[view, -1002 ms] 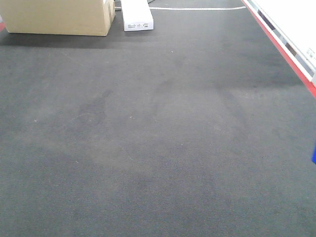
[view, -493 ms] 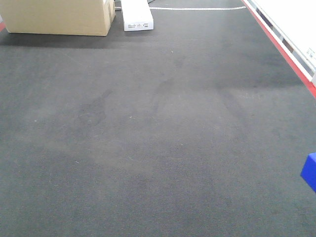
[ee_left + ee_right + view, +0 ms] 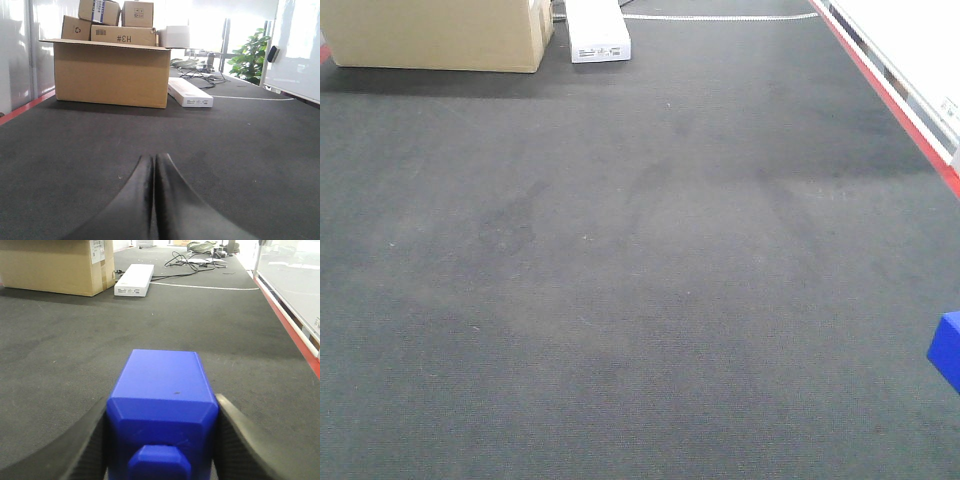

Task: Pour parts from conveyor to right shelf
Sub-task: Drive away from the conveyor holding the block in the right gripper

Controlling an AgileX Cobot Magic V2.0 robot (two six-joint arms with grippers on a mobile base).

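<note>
Right wrist view first, and right up close the right gripper (image 3: pixel 161 406) has its two dark fingers pressed against the side faces of the blue block (image 3: pixel 162 390), clamped snugly, knob end facing the lens. Whether the block sits on the conveyor (image 3: pixel 70 345) or just above it, I can't tell from here; the front camera only catches a blue corner at its right edge. Over on the left wrist camera, the left gripper (image 3: pixel 153 161) has its fingers pinched together with nothing between them, held level well above the belt. Now the danger: those block faces look smooth, so a fast swing could let it slide out and tumble back onto the belt, and the right shelf isn't in any view, so the arm would be turning toward a target unseen. The left claw, if lowered, could scuff the belt too. Farther out, the red stripe (image 3: pixel 292 335) runs along the belt's right edge, then a flat white box (image 3: pixel 134 280) and a big cardboard carton (image 3: pixel 112 75) with its top flaps open. Smaller cartons (image 3: pixel 122 35) show above it, though whether they sit inside or behind is unclear. No blue bins in sight.
</note>
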